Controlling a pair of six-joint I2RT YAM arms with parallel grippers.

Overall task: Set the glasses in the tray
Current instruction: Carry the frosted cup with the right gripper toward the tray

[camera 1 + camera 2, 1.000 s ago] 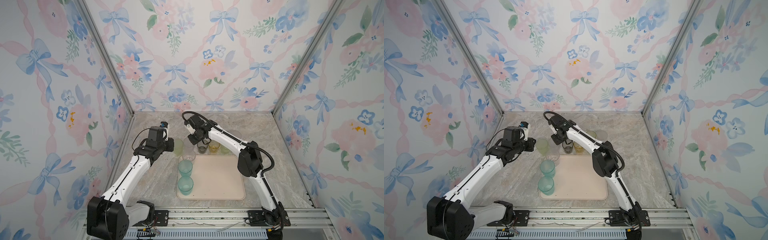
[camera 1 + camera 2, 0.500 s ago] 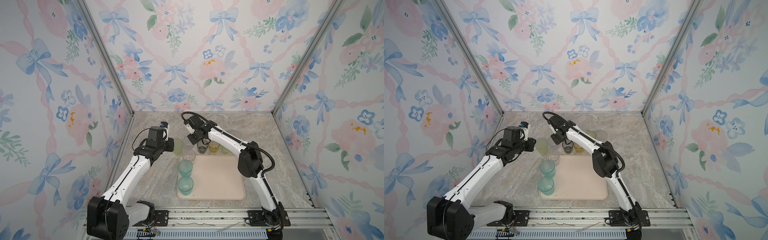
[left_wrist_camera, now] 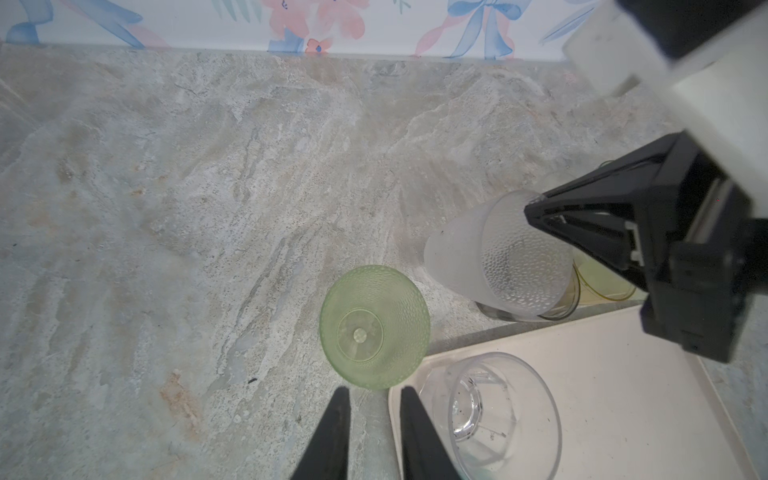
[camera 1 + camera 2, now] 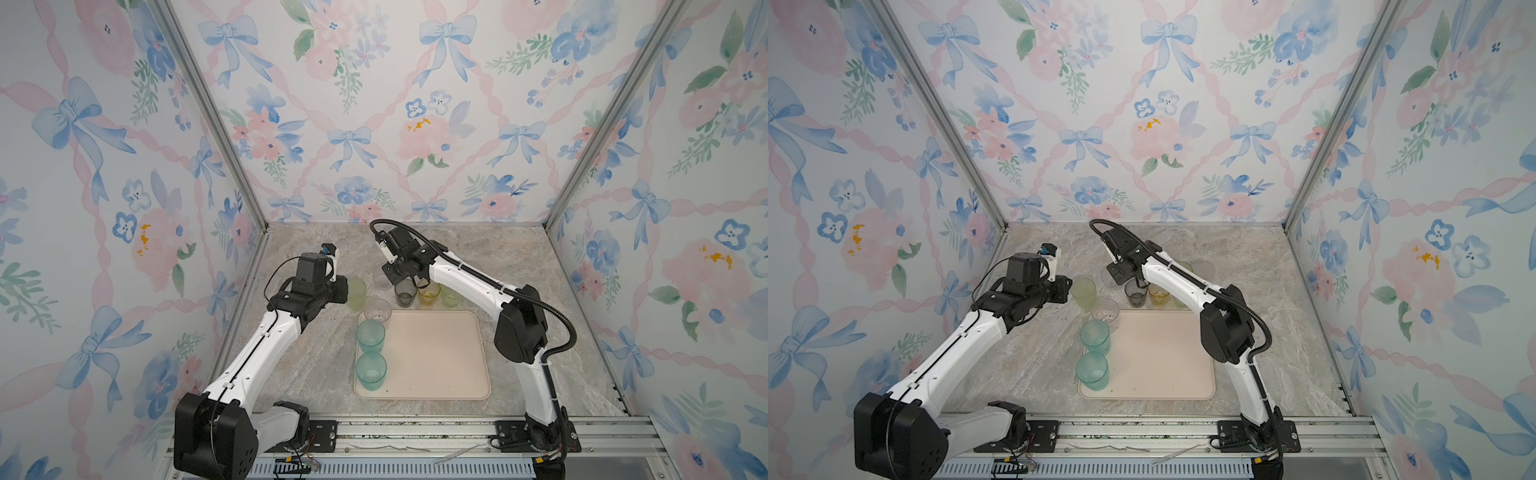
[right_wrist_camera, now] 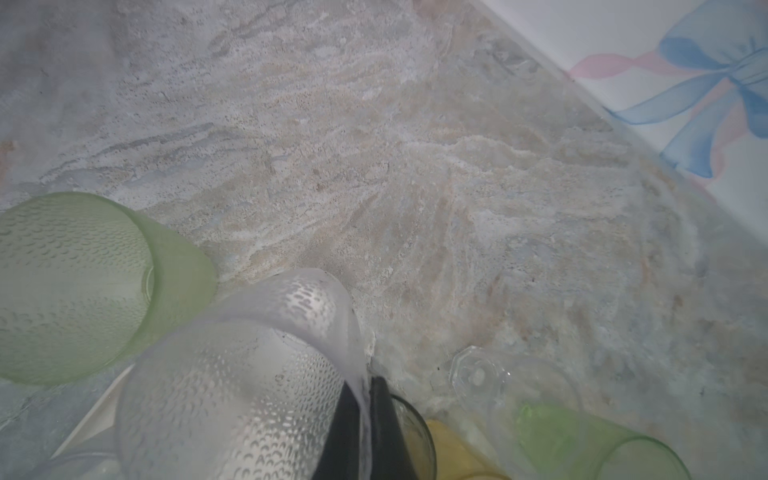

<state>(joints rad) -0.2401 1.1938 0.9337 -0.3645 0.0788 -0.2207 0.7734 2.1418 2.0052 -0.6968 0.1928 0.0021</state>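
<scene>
The right hand (image 5: 368, 382) pinches a frosted glass (image 5: 249, 395) by its rim. The left hand (image 3: 376, 390), apart and empty, hovers near a green glass (image 3: 374, 328).

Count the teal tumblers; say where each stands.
2. The far translucent teal tumbler and near translucent teal tumbler both stand inside the flat cream-beige tray, along its left rim. No others visible.

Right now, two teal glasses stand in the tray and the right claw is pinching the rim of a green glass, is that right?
One slip: the right gripper pinches the rim of a frosted clear glass, not a green one, as the right wrist view shows. The two teal glasses do stand in the tray.
</scene>
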